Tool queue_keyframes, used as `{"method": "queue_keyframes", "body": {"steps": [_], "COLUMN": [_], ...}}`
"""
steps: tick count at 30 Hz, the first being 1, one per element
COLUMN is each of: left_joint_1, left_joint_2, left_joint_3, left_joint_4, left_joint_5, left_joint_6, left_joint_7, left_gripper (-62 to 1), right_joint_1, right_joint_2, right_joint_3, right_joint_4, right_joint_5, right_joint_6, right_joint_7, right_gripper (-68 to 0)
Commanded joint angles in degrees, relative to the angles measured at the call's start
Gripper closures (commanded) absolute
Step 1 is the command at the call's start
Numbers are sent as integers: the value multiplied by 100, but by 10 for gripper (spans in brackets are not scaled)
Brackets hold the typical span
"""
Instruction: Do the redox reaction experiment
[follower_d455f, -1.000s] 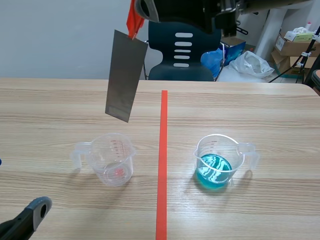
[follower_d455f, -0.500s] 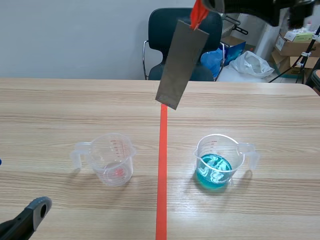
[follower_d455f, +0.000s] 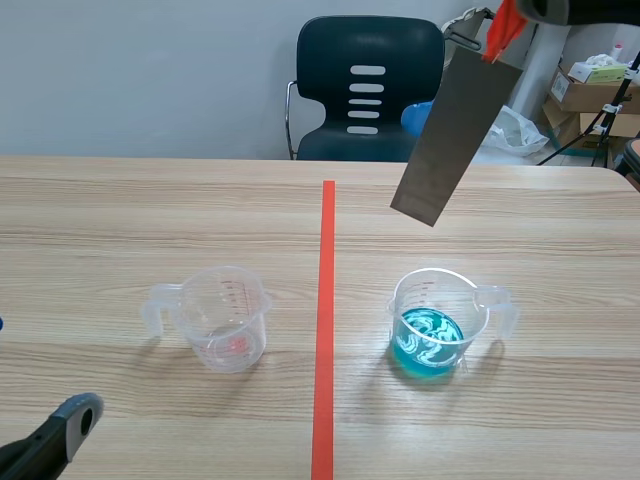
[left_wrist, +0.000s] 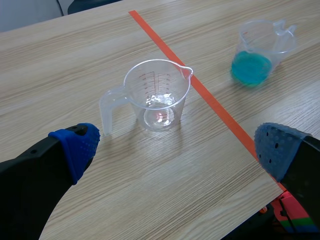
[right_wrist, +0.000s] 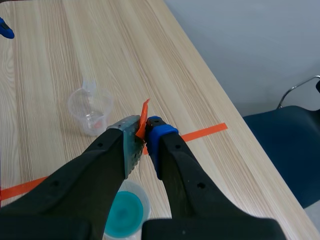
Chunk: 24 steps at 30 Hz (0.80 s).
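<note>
The right gripper (right_wrist: 145, 137) pinches the orange-tagged top end of the strip (follower_d455f: 457, 140), a grey metal plate hanging tilted in the air above the blue cup (follower_d455f: 438, 323). The 2 cups stand well apart on the table (follower_d455f: 120, 220). The empty cup (follower_d455f: 225, 318) sits left of the tape line (follower_d455f: 326, 300). The left gripper (left_wrist: 177, 147) hovers low, fingers spread, near the empty cup.

The left gripper (left_wrist: 175, 145) has two thick, rounded black fingers (left_wrist: 35, 185), each tipped with a blue dotted pad (left_wrist: 79, 146). The right gripper (right_wrist: 142, 136) has the same black fingers; one pad is blue, the other grey-green.
</note>
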Motion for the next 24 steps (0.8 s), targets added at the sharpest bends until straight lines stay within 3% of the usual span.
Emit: {"method": "queue_keyframes", "body": {"steps": [1,9,18,24], "left_joint_1": [26,24,11,11], "left_joint_2": [31,31,31,31], "left_joint_3": [-17,-17,-17,-17], "left_joint_4": [105,105,105,105], "left_joint_5": [-33,-33,-33,-33], "left_joint_6": [-15,-15,-15,-15], "left_joint_7": [-76,-76,-79,-79], "left_gripper": [-623,-623,-623,-623], "right_joint_1": [127,63,-411,-428], "right_joint_2": [144,581,584,614], "right_joint_3": [114,114,111,114], "right_joint_4": [26,17,-162,-223], "right_joint_5": [85,332,745,704], "right_joint_6": [-13,4,2,-87], "right_joint_7": [127,350,358,74], "right_gripper": [-9,-9,-9,-9]}}
